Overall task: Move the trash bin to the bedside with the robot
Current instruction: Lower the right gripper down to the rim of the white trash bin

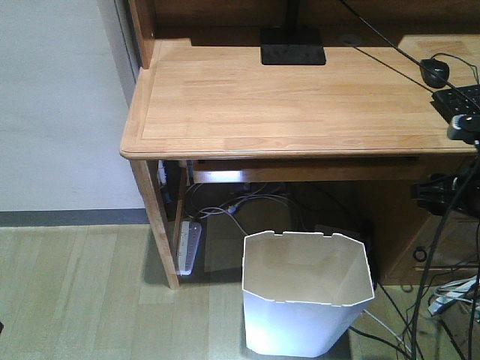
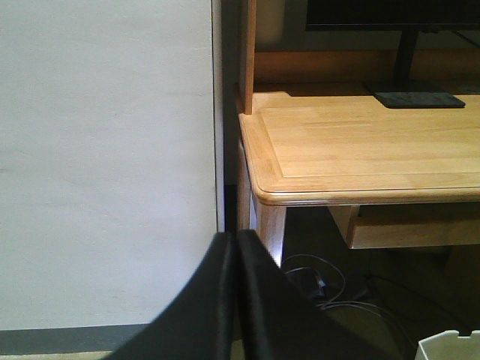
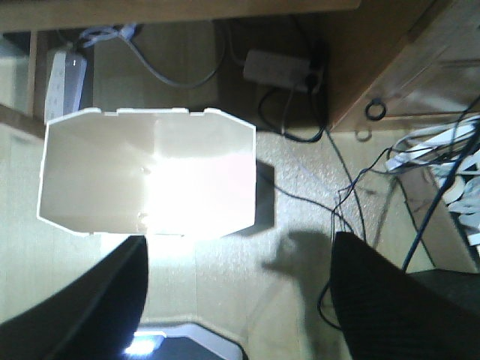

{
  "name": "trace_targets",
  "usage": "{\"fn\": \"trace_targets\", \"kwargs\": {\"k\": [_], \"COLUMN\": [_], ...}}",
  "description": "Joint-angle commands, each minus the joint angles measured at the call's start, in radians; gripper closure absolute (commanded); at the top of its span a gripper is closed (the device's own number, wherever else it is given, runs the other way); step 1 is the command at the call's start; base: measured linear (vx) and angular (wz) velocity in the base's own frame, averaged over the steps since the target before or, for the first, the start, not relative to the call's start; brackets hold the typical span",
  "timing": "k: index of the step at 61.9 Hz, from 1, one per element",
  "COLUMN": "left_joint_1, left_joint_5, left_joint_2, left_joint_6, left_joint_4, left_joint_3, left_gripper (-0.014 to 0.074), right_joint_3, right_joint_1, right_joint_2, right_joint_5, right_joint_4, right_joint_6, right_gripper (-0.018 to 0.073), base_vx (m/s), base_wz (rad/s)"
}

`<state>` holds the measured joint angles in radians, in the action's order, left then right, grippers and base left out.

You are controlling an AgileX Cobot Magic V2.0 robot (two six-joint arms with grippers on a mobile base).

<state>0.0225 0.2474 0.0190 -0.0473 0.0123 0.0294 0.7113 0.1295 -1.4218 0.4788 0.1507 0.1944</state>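
On the floor just in front of the desk (image 1: 285, 97), the trash bin (image 1: 304, 322) is standing upright and empty, with its mouth facing up. A power strip (image 1: 189, 247) and loose cables (image 1: 247, 202) are lying behind it under the desk. The bedside is not showing in any view. The right gripper (image 3: 240, 300) is hanging higher than the bin and to its right and looking down into it. Its jaws are standing wide apart and gripping nothing, and one finger (image 3: 97, 300) is sitting just outside the bin's near rim while the other is over bare floor, well off to the side. The left gripper (image 2: 236, 300) is pointing at the wall beside the desk corner with its jaws pressed together and nothing between them; only a corner of the bin's rim is peeking into that view. Judgement: the reach-and-grasp step is in hand, and carrying is not yet starting. The next move is calling for shifting the right gripper toward the bin so that one finger drops inside the near wall and the other stays outside it, then lowering and closing on that thin plastic wall. The grip is likely needing to be deep, since the wall looks flexible. The floor cables beside the bin may be snagging the base when it turns away.
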Motion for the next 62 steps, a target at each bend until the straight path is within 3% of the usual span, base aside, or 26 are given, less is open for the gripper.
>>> {"fn": "trace_targets", "kwargs": {"k": [1, 9, 22, 31, 38, 62], "left_joint_1": [0.006, 0.006, 0.006, 0.006, 0.006, 0.006], "left_joint_5": [-0.073, -0.073, -0.073, -0.073, -0.073, -0.073], "left_joint_2": [0.010, 0.010, 0.010, 0.010, 0.010, 0.010], "left_joint_6": [-0.009, -0.009, -0.009, -0.009, -0.009, -0.009], "left_joint_4": [0.004, 0.004, 0.004, 0.004, 0.004, 0.004], "left_joint_3": [0.029, 0.029, 0.029, 0.029, 0.029, 0.029], "left_gripper": [0.0602, 0.0602, 0.0602, 0.0602, 0.0602, 0.0602], "right_joint_3": [0.054, 0.062, 0.078, 0.168, 0.253, 0.458], "right_joint_1": [0.012, 0.012, 0.012, 0.006, 0.004, 0.004], "right_joint_2": [-0.088, -0.222, -0.452, -0.626, -0.743, -1.013], "right_joint_5": [-0.068, -0.160, -0.304, -0.271, -0.251, -0.245], "right_joint_4": [0.072, 0.088, 0.087, 0.088, 0.141, 0.222], "right_joint_6": [0.134, 0.215, 0.262, 0.295, 0.292, 0.315], "right_gripper": [0.0064, 0.0064, 0.0064, 0.0064, 0.0064, 0.0064], "base_vx": [0.00, 0.00, 0.00, 0.00, 0.00, 0.00], "base_wz": [0.00, 0.00, 0.00, 0.00, 0.00, 0.00]}}
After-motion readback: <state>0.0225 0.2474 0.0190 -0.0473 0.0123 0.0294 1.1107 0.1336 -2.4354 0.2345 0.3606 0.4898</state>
